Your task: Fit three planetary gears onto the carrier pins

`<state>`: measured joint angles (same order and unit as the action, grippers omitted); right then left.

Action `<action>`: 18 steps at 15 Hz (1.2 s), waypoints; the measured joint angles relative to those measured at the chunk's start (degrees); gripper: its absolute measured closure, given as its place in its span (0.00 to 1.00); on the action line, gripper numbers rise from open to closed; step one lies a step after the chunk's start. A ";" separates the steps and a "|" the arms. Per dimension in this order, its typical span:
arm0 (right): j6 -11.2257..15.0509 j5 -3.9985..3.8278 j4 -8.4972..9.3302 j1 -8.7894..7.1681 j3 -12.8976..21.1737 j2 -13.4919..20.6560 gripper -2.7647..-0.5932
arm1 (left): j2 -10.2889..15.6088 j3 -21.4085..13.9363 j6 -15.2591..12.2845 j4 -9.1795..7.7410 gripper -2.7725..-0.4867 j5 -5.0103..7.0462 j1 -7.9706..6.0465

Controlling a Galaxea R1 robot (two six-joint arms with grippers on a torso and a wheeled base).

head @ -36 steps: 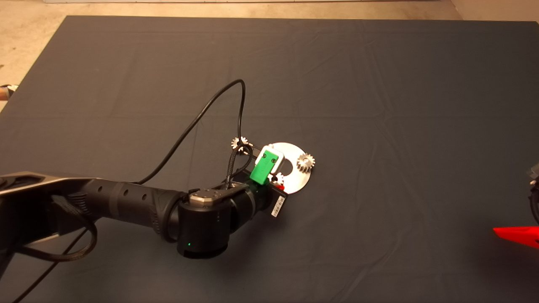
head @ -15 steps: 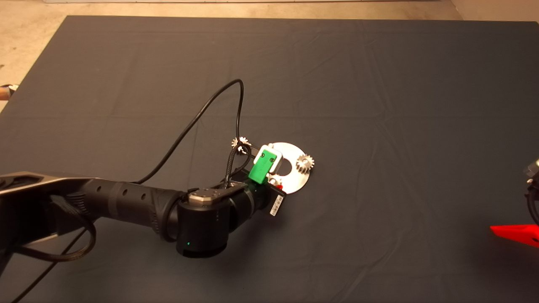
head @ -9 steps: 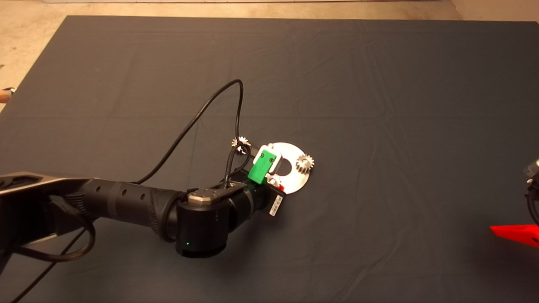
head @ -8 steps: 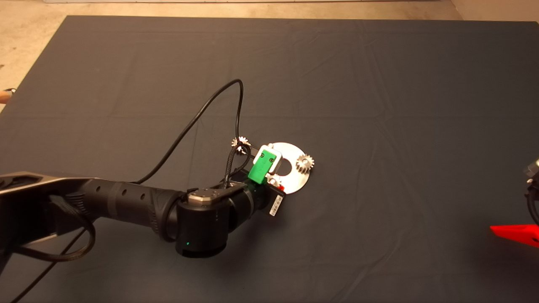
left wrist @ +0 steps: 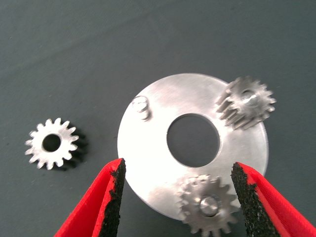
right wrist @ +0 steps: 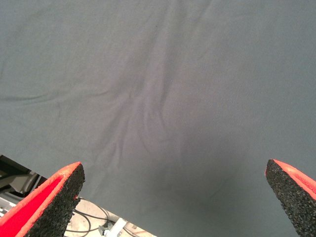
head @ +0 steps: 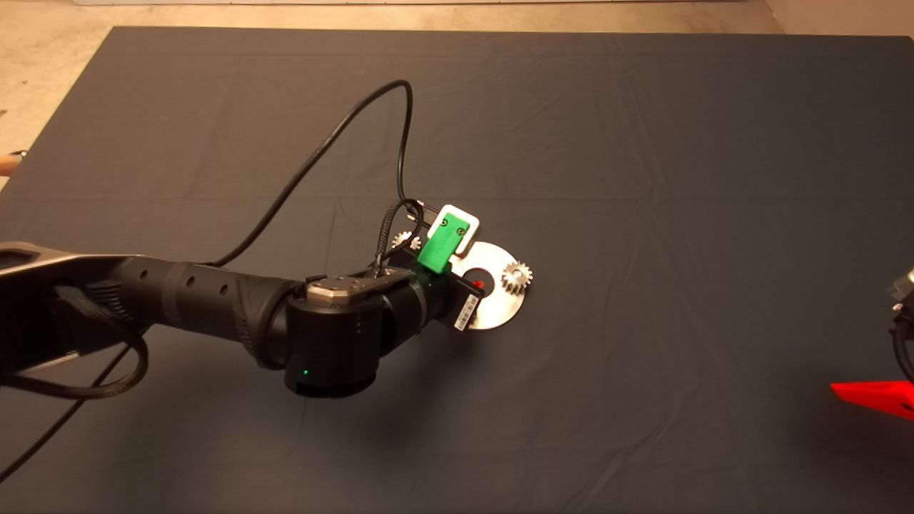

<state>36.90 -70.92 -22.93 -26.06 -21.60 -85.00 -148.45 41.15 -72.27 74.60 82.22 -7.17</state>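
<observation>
Left gripper [left wrist: 175, 197] open above 2 seated planetary gears [left wrist: 207, 205].

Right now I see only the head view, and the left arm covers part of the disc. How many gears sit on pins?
Observer: Two. The left wrist view shows one seated gear and a second seated gear on the disc.
Operator: Is the third pin free?
Observer: Yes. The bare pin stands upright with nothing on it.
Operator: Does the left gripper hold something?
Observer: No. The left gripper hangs above the disc, with its jaws open and empty.
</observation>
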 joint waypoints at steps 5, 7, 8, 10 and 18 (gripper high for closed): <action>0.02 -0.15 0.00 0.00 0.00 -0.41 0.01 | 1.84 3.20 3.25 -0.07 0.51 0.06 0.00; 0.00 -0.21 0.00 0.00 0.02 -0.40 0.01 | 2.14 3.72 4.22 -0.08 0.51 -0.22 0.00; 0.00 -0.18 0.00 0.00 0.06 -0.44 0.01 | 2.14 4.33 4.55 -0.08 0.51 -0.59 0.00; 0.01 -0.22 0.01 0.00 0.07 -0.39 0.01 | 2.26 6.13 4.88 -0.08 0.51 -1.91 0.00; -0.02 -0.38 0.01 0.00 0.28 -0.22 0.01 | 2.55 11.38 6.64 -0.08 0.39 -7.28 0.00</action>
<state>36.88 -71.31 -22.92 -26.06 -21.32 -85.22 -145.90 52.53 -65.62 74.52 74.94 -7.17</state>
